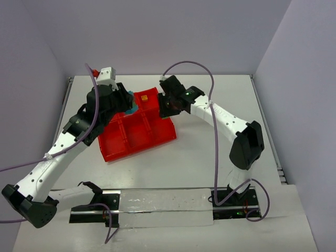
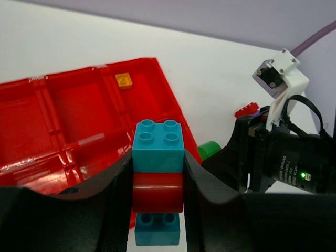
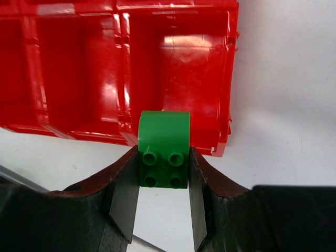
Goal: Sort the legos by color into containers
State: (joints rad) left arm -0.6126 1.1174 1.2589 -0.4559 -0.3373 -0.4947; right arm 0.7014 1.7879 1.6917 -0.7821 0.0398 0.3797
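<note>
My left gripper [image 2: 157,173] is shut on a small stack of legos: a teal brick [image 2: 157,148] on top, a red rounded brick [image 2: 157,192] in the middle and a second teal brick [image 2: 157,229] below. It hangs over the far side of the red tray [image 1: 137,132]. My right gripper [image 3: 163,157] is shut on a green brick [image 3: 163,142] above the tray's corner [image 3: 178,68]. The green brick also shows in the left wrist view [image 2: 209,149]. An orange-yellow brick [image 2: 124,80] lies in a far compartment and also shows in the top view [image 1: 144,97]. The two grippers [image 1: 127,105] [image 1: 167,106] face each other closely.
The tray sits tilted on the white table [image 1: 210,157]. A bit of red and purple [image 2: 245,111] shows behind the right gripper; I cannot tell what it is. Purple cables [image 1: 210,79] loop over both arms. Walls enclose the table on three sides.
</note>
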